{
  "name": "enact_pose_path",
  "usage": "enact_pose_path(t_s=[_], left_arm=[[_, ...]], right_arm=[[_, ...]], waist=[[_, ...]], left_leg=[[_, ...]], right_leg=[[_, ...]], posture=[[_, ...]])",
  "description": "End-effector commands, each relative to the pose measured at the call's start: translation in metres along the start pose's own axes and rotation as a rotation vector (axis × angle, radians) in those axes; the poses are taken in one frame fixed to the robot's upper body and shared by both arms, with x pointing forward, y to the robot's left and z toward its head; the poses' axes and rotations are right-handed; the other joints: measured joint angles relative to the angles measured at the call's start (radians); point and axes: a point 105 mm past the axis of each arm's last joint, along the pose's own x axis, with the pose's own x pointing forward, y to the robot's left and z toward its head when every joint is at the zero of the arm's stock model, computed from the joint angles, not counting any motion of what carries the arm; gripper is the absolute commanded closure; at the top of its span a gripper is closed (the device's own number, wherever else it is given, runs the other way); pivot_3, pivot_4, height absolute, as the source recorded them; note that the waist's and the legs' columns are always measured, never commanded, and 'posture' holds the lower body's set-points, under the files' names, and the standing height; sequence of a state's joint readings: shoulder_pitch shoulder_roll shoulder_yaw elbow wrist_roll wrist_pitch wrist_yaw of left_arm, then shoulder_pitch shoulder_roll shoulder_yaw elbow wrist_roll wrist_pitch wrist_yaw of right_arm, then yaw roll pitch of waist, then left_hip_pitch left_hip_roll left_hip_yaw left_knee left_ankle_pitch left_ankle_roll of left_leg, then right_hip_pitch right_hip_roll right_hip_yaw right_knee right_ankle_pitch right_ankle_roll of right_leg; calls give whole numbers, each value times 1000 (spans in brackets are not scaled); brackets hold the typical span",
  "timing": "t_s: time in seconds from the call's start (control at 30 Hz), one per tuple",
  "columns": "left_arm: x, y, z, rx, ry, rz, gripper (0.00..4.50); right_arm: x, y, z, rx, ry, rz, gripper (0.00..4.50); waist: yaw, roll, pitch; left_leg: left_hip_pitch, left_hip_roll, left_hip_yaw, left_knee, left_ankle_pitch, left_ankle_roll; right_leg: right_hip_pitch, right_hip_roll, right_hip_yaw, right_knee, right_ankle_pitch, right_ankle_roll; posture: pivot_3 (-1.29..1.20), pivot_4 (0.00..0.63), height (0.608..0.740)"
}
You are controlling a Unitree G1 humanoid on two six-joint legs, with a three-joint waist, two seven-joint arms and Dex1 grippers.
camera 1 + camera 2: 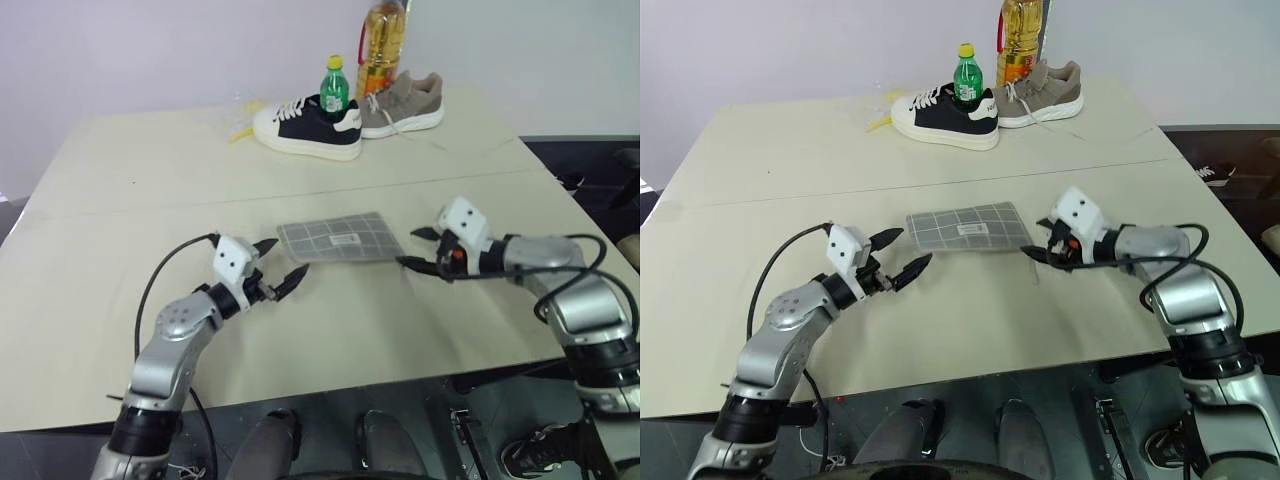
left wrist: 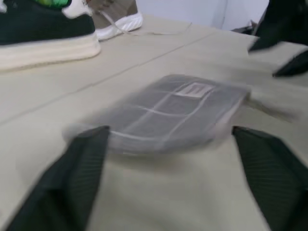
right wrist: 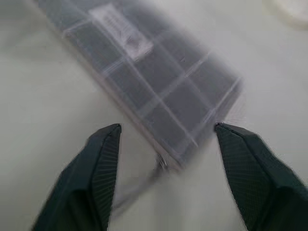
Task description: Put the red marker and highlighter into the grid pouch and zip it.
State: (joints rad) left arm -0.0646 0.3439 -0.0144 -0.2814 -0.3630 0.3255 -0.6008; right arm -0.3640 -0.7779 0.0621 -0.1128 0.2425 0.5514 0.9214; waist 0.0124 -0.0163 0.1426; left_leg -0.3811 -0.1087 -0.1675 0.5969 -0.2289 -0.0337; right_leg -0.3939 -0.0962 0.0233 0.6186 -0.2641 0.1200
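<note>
The grid pouch [image 1: 340, 240] is in the air above the middle of the table, grey with white lines and a small white label facing up. My left gripper [image 1: 288, 260] hovers just off the pouch's left end, open, with nothing between its fingers [image 2: 72, 183]. My right gripper [image 1: 408, 248] stands at the pouch's right end, also open and holding nothing. The right wrist view looks down at a pouch corner [image 3: 192, 139] between the fingertips. The red marker and the highlighter are out of view.
At the far side of the table stand a black-and-white shoe [image 1: 305, 127], a tan shoe [image 1: 405, 103], a green bottle [image 1: 334, 88] and a tall yellow bottle [image 1: 384, 45]. A yellow scrap [image 1: 238, 133] lies left of the shoes. A seam [image 1: 150, 200] crosses the tabletop.
</note>
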Motion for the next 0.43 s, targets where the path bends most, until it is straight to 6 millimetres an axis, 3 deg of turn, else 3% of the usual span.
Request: enact_pose_path(t_s=[0.03,0.23,0.3,0.43], left_arm=[[-25,4,-5,-79,26,45,338],[-49,33,-20,-82,99,232,338],[-60,56,-22,-13,112,359,338],[-65,70,-22,2,107,437,338]], right_arm=[[-15,-2,9,0,-82,-1,1520],[-17,-28,8,80,-165,-141,1520],[-16,-46,1,85,-216,-286,1520],[-10,-55,-14,134,-227,-378,1520]], waist=[[-3,1,0],[3,2,1],[3,1,1],[2,1,1]], left_leg=[[0,0,0,0,0,0],[1,1,1,1,0,0],[2,1,1,1,0,0],[2,1,1,0,0,0]], right_leg=[[0,0,0,0,0,0],[1,0,0,0,-1,-4],[3,0,0,-2,-2,-4],[3,0,0,-3,0,-2]], posture=[[0,150,740],[0,150,740],[0,150,740],[0,150,740]])
